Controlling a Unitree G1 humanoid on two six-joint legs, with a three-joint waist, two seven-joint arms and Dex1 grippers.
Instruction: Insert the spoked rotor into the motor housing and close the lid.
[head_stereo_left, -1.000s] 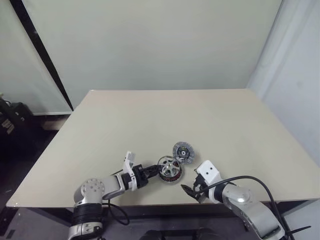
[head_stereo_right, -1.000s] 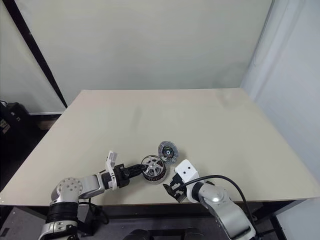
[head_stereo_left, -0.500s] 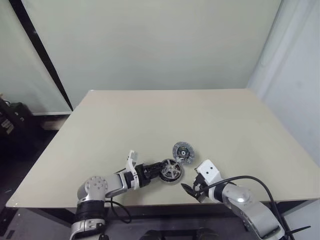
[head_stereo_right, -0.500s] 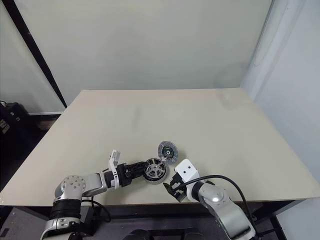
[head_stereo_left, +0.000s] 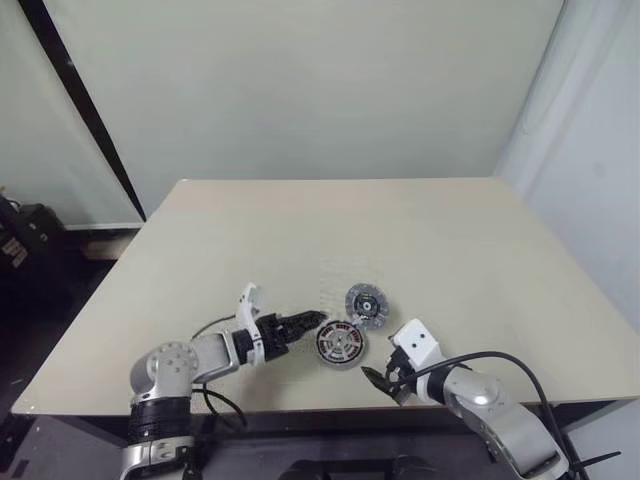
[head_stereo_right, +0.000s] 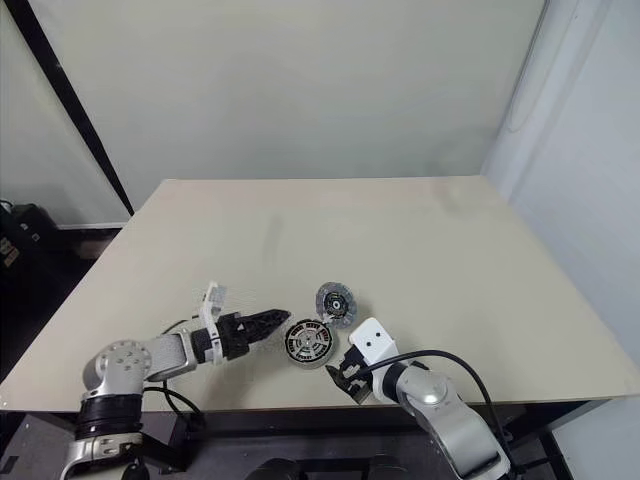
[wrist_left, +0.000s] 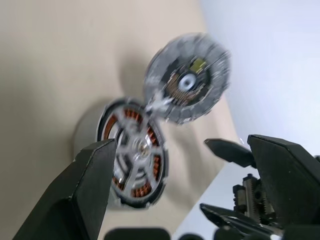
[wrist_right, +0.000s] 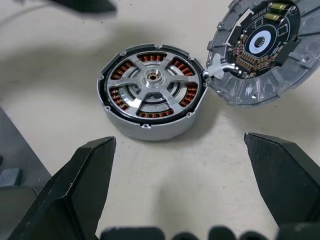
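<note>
The left gripper (head_stereo_left: 322, 321) hangs just left of the motor housing (head_stereo_left: 339, 343), its two black fingers spread wide and holding nothing, their tips just short of the housing's rim. The motor housing itself lies flat on the beige surface (head_stereo_left: 400, 240) near the front edge. Inside it sits the spoked rotor (wrist_right: 151, 86), silver spokes level with the housing's top and copper-brown windings showing through the gaps between them. The lid (head_stereo_left: 366, 303) lies just beyond and to the right of the motor housing; in the right wrist view it is tilted, its near edge against the housing's rim, and its open face shows a ring of small parts around a pale centre. To the right of the motor housing, at the front edge of the surface, the right gripper (head_stereo_left: 379, 383) points toward the housing with its fingers spread wide and empty, a clear gap between them and the housing.
</note>
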